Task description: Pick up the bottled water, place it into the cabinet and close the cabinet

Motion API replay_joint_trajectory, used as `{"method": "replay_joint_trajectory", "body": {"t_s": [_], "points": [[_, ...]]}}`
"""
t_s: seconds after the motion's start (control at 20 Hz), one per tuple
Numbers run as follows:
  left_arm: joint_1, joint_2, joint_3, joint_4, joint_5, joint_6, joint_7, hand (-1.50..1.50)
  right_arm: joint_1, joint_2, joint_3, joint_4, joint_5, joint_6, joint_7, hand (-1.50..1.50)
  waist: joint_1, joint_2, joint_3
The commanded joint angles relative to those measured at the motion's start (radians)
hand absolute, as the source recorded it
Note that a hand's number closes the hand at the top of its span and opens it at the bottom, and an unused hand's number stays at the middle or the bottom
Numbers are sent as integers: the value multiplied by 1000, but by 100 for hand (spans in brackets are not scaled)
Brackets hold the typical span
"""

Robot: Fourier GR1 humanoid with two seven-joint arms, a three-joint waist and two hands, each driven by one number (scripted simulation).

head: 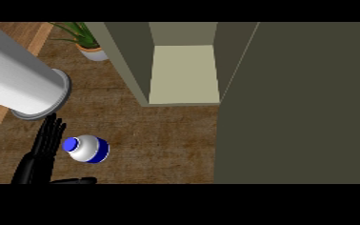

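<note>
The bottled water (88, 148) stands on the wooden counter (162, 138) at the lower left; it has a blue cap, a white body and a blue label. My left hand (41, 150) is just to its left, fingers straight and open, thumb (76, 180) reaching under the bottle along the lower edge. It is not closed round the bottle. A white cylinder (28, 83) fills the upper left. The cabinet (184, 71) is open at the top centre, its pale shelf bare, and its door (288, 105) swings out at the right. My right hand does not show.
A potted green plant (88, 43) sits at the back left, beside the cabinet's left wall (130, 62). The open door covers the right third of the view down to the lower edge. Bare counter lies between the bottle and the cabinet's opening.
</note>
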Motion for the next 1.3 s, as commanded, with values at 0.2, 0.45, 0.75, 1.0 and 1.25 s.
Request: {"method": "replay_joint_trajectory", "body": {"t_s": [0.2, 0.45, 0.75, 1.0, 1.25], "points": [[-139, 15, 64, 353, -36, 38, -210, -150, 95, -10, 25, -113, -16, 14, -1, -150, 1, 1, 0], [-186, 27, 66, 543, -29, -23, -324, -150, 144, -38, 2, -135, -46, 41, -39, -150, -1, 2, -1], [-291, 90, 81, 794, -7, -171, -436, -150, 155, -37, 11, -129, -44, 36, -43, -150, -3, 5, -2], [-337, 17, 67, 873, -22, -125, -521, -150, 218, -39, 8, -98, -53, 68, -120, -150, -4, 1, -1], [-407, 67, 127, 1015, 30, -179, -559, 150, 182, -33, 9, -94, -26, 45, -101, -150, 2, 4, -1]]}}
